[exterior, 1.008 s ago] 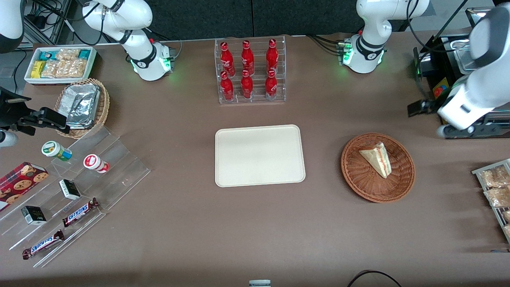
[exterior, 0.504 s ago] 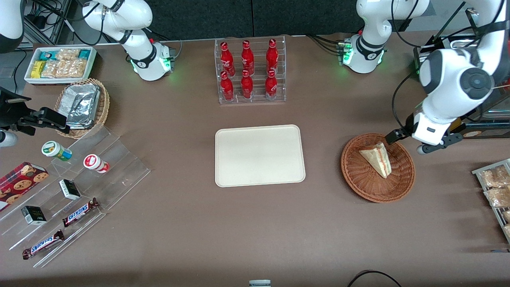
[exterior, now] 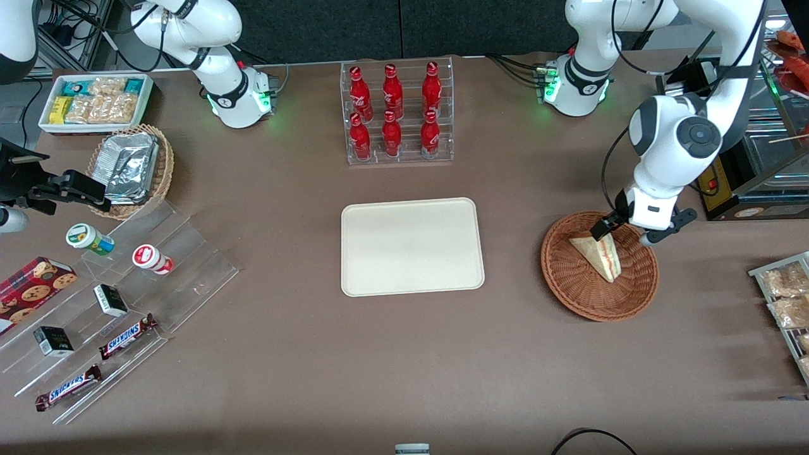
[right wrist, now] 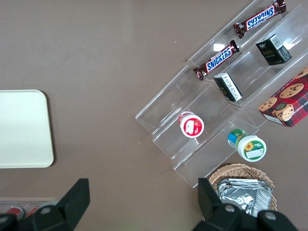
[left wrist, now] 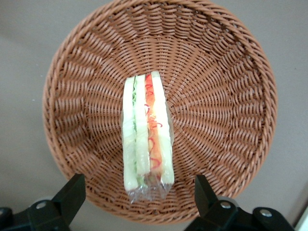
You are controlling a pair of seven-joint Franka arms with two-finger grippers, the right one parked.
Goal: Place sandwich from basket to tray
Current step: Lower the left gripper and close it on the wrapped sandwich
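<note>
The clear-wrapped triangular sandwich (exterior: 599,253) (left wrist: 146,134) lies in the reddish-brown wicker basket (exterior: 572,284) (left wrist: 216,96), its cut edge with red-orange and pale layers facing up toward the wrist camera. My gripper (exterior: 622,232) (left wrist: 137,197) hovers above the basket's rim farther from the front camera, open, its two black fingers (left wrist: 72,192) spread wider than the sandwich and holding nothing. The cream-white tray (exterior: 412,246) lies flat on the table's middle, bare, beside the basket toward the parked arm's end.
A clear rack of red bottles (exterior: 396,114) stands farther from the front camera than the tray. A dark appliance (exterior: 733,183) sits close to the basket at the working arm's end. A rack of snack packets (exterior: 787,303) lies near that table edge.
The left arm has lowered; its gripper now hangs over the basket's rim by the sandwich. Sandwich, basket and tray have not moved.
</note>
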